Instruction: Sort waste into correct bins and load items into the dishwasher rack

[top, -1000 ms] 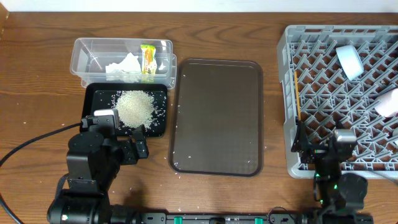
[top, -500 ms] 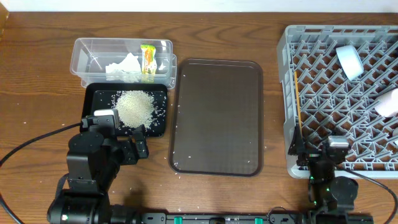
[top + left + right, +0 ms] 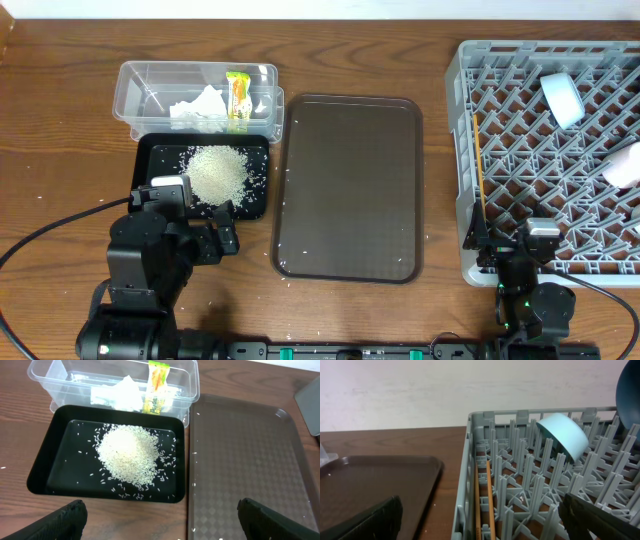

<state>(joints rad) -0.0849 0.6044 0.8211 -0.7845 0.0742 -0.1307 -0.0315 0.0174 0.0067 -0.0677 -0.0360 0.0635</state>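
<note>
Left of the brown serving tray (image 3: 350,180), the clear tub (image 3: 135,95) holds the tissue (image 3: 200,105) and the snack wrapper (image 3: 238,97). The black tray (image 3: 155,158) holds the rice (image 3: 217,170) (a few grains lie scattered), and the left gripper (image 3: 160,512) hangs spread and empty. Right of that tray, the chopsticks (image 3: 479,150) lie inside the rack (image 3: 462,120) along its tray-side wall, and the right gripper (image 3: 481,510) gapes wide, holding nothing.
</note>
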